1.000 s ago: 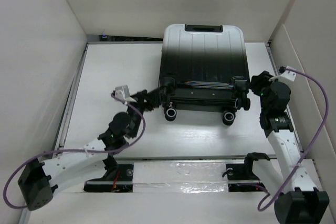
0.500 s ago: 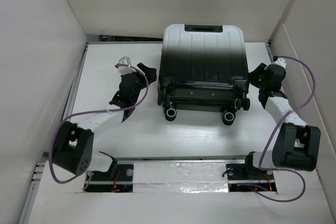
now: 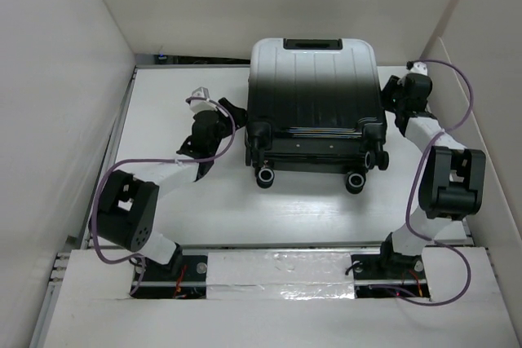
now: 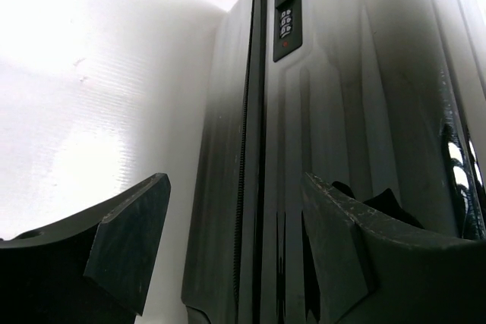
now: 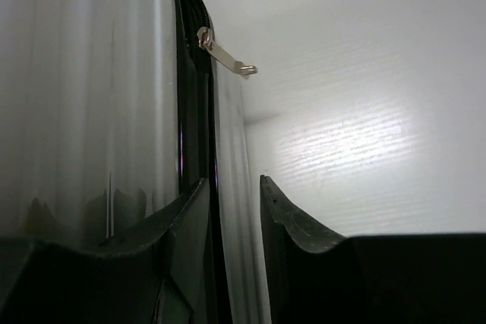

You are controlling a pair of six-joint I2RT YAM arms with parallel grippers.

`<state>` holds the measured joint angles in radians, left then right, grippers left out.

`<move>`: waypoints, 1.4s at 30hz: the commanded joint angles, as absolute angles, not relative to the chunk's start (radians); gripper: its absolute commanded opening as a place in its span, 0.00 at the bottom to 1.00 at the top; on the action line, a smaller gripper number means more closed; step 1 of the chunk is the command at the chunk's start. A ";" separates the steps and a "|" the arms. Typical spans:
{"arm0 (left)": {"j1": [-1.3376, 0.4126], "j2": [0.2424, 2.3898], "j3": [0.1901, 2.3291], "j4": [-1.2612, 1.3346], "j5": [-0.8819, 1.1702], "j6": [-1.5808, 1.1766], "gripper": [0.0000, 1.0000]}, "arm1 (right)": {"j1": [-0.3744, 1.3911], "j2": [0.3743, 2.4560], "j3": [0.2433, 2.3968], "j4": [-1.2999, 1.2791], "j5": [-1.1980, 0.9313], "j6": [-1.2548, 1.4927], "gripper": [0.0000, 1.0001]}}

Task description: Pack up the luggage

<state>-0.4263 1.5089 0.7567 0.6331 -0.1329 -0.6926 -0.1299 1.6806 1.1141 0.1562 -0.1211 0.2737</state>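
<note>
On the table (image 3: 163,201) — one luggage (image 3: 314,79) between two end effectors (image 4: 235,187) (image 5: 232,184)

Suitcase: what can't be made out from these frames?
- All views: the contents. The suitcase is closed, so its shell hides the inside.
- Left wrist view: the digits on the combination lock are too small and blurred to read.
- Right wrist view: whether the right gripper actually pinches the shell rim between its fingers. The contact is too dark and close to tell.
</note>
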 commanded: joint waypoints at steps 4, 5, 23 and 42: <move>-0.613 1.349 0.648 0.727 -0.164 -0.655 0.67 | 0.104 1.761 1.288 0.063 -0.331 0.219 0.40; -0.636 1.330 0.632 0.727 -0.185 -0.650 0.67 | 0.123 1.769 1.307 0.058 -0.339 0.216 0.40; -1.221 1.157 0.583 0.724 -0.755 -0.502 0.68 | 0.083 1.795 1.668 -0.134 -0.466 0.133 0.78; -1.117 0.923 0.548 0.615 -0.646 -0.423 0.00 | 0.120 0.553 0.329 0.437 -0.511 0.340 0.00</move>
